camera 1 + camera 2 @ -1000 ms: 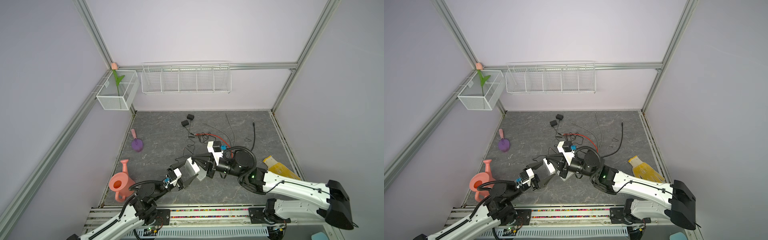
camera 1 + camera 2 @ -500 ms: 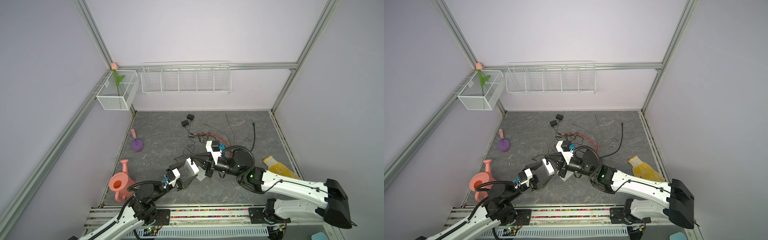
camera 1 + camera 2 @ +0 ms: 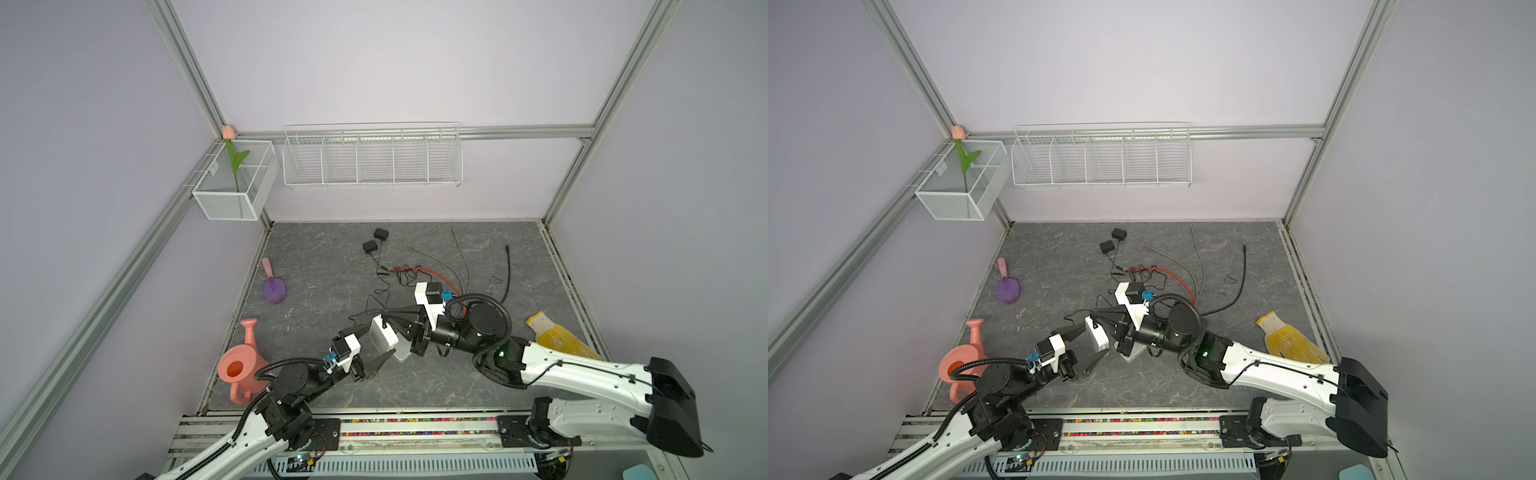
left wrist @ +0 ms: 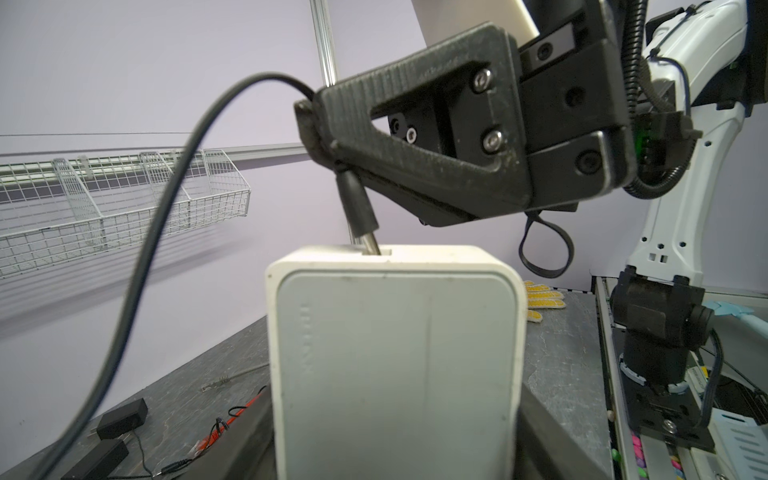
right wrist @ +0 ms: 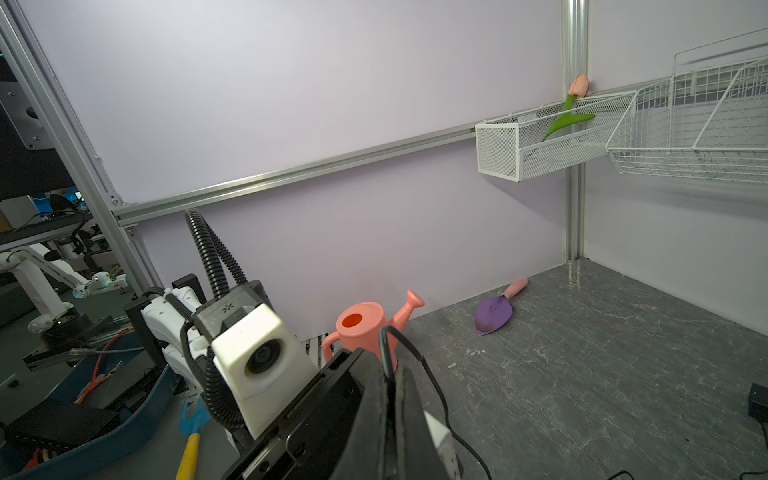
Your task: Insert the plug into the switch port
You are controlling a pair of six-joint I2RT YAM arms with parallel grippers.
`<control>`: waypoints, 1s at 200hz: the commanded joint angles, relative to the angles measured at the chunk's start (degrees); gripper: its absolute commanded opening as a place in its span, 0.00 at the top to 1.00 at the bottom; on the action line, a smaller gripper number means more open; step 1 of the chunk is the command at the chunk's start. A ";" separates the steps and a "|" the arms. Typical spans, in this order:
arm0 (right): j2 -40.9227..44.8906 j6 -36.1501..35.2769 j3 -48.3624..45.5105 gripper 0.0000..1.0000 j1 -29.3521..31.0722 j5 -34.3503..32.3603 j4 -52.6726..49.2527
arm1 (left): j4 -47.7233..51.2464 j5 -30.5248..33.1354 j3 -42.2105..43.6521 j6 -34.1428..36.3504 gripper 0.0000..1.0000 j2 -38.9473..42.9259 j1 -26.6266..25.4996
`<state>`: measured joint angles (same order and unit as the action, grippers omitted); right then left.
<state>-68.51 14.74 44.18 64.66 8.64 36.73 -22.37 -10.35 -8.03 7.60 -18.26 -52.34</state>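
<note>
Two arms meet at mid-table in both top views, and nothing there has visibly shifted over the last second. The left gripper (image 3: 376, 345) grasps the white switch (image 3: 383, 337) clear of the table (image 3: 519, 249), with the right gripper (image 3: 392, 322) close against it.

In the left wrist view, the right gripper is clenched on the back end of the plug (image 4: 357, 203), where the cable (image 4: 168, 195) leaves it. The metal tip sits tilted in the mouth of the port (image 4: 376, 250), and the barrel is outside.

The right wrist view shows only pressed-together fingers (image 5: 370, 424) pinching the cable.

I judge the insertion stalled at the entry, needing straightening first.
</note>
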 commanded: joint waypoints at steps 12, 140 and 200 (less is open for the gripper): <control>0.48 1.14 -2.07 0.94 0.86 2.27 -1.90 | -3.35 1.13 -2.87 -1.08 1.00 0.96 -0.17; 1.28 2.43 -5.01 0.93 1.94 -1.36 -4.30 | -3.93 2.35 -2.87 -1.52 1.00 3.66 -0.21; 0.00 2.98 -6.26 0.93 1.92 -2.81 -5.53 | -4.59 1.26 -5.12 -2.41 1.00 4.63 -0.22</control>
<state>-67.18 16.75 40.93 66.17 6.87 37.85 -18.06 -9.43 -8.14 6.22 -15.64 -52.51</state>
